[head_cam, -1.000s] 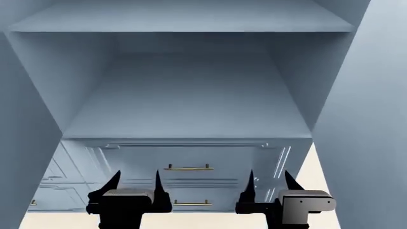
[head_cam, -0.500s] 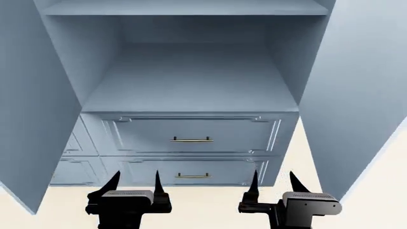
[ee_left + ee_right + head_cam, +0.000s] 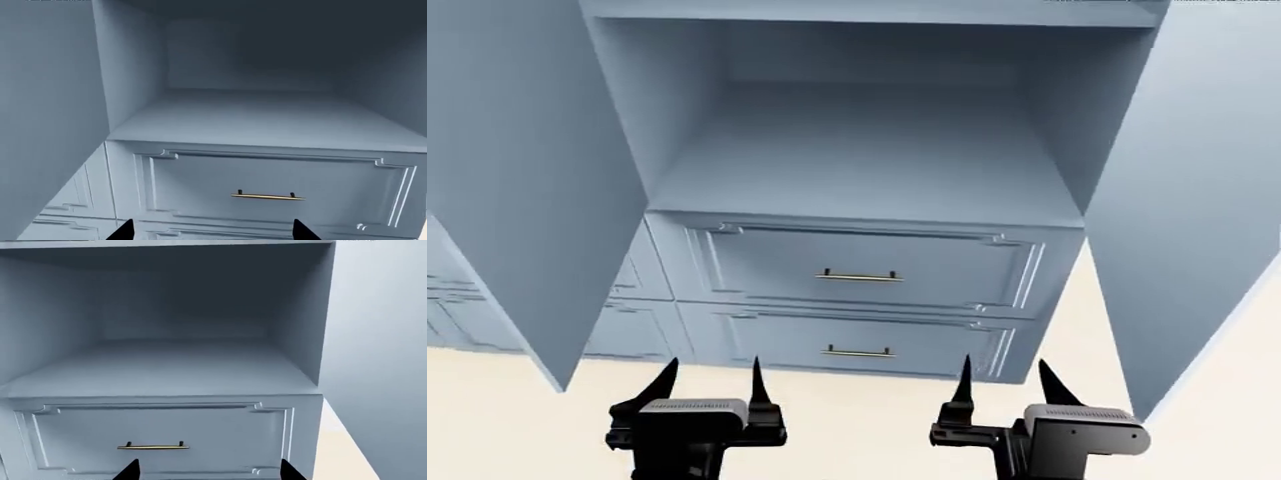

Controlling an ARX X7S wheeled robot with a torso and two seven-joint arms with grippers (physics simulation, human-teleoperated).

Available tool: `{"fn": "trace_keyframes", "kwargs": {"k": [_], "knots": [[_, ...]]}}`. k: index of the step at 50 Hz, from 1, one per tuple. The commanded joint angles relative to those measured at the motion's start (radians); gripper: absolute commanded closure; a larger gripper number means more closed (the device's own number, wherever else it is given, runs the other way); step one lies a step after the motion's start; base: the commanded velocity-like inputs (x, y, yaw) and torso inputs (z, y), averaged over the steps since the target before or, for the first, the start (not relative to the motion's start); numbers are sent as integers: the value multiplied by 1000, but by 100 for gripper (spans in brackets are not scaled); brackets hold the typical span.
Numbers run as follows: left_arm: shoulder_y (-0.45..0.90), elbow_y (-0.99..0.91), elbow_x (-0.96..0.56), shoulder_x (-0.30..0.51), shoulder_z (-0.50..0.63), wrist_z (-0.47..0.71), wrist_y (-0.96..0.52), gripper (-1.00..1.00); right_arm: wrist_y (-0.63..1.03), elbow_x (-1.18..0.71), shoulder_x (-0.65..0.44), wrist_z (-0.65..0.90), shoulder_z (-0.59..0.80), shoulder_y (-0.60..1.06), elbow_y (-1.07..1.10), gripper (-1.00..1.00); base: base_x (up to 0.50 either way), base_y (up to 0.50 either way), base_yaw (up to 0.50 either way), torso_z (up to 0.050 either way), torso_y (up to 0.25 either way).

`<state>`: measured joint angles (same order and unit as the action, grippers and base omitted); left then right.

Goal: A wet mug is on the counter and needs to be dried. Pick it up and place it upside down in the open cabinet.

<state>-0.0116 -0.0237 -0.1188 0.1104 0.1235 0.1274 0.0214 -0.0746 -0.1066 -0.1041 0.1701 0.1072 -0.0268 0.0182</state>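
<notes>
The open cabinet (image 3: 854, 170) fills the head view: slate blue-grey, with a bare flat shelf and smooth inner walls. The same shelf (image 3: 267, 120) shows in the left wrist view, and the shelf (image 3: 160, 370) in the right wrist view. No mug and no counter appear in any view. My left gripper (image 3: 713, 375) and right gripper (image 3: 1005, 378) hang low in front of the cabinet, both open and empty. Only the black tips of the left gripper (image 3: 212, 231) and the right gripper (image 3: 209, 471) show in the wrist views.
Two open cabinet doors flank the opening, the left door (image 3: 521, 180) and the right door (image 3: 1201, 200). Below the shelf sit two panelled drawers with brass bar handles, an upper drawer (image 3: 858, 276) and a lower drawer (image 3: 858, 352). Cream floor (image 3: 854, 420) lies beneath.
The head view has backed away from the cabinet: the opening looks smaller, and both drawers now show in full. Both grippers keep the same open pose.
</notes>
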Motion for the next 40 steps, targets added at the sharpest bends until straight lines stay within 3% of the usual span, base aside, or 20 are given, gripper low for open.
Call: {"fn": "trace_keyframes", "kwargs": {"k": [1,40], "knots": [[0,-2,-10,12,13,12,1,-100,-18,3,-11,18,17,-3,-3,-100,0,0,500,0,0],[2,1,-27,38,48,46,14,-100,-36,0,-42,51,64,-1,-8,-100,0,0,500,0,0]]}}
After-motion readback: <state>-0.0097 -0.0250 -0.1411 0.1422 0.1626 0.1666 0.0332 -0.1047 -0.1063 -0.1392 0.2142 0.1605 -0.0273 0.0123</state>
